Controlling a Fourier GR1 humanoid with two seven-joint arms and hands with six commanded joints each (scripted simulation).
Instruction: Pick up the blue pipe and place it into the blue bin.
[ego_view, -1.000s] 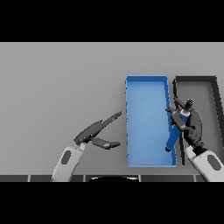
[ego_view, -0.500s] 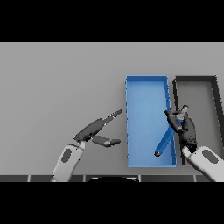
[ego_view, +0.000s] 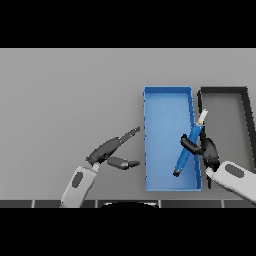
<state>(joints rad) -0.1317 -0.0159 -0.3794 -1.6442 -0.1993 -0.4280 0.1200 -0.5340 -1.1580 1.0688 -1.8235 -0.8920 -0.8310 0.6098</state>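
The blue pipe is a slim blue rod with a white tip, slanting over the right half of the blue bin. Its lower end points into the bin, and its white tip sticks out past the bin's right wall. My right hand comes in from the lower right, with its fingers and thumb curled round the pipe's middle. My left hand hovers over the table left of the bin, fingers straight and spread, holding nothing.
A black bin stands directly right of the blue bin, their walls almost touching. Grey table stretches to the left and behind.
My right hand has drawn back toward the lower right with the pipe, and the pipe has shifted further over the blue bin. The left hand has barely shifted.
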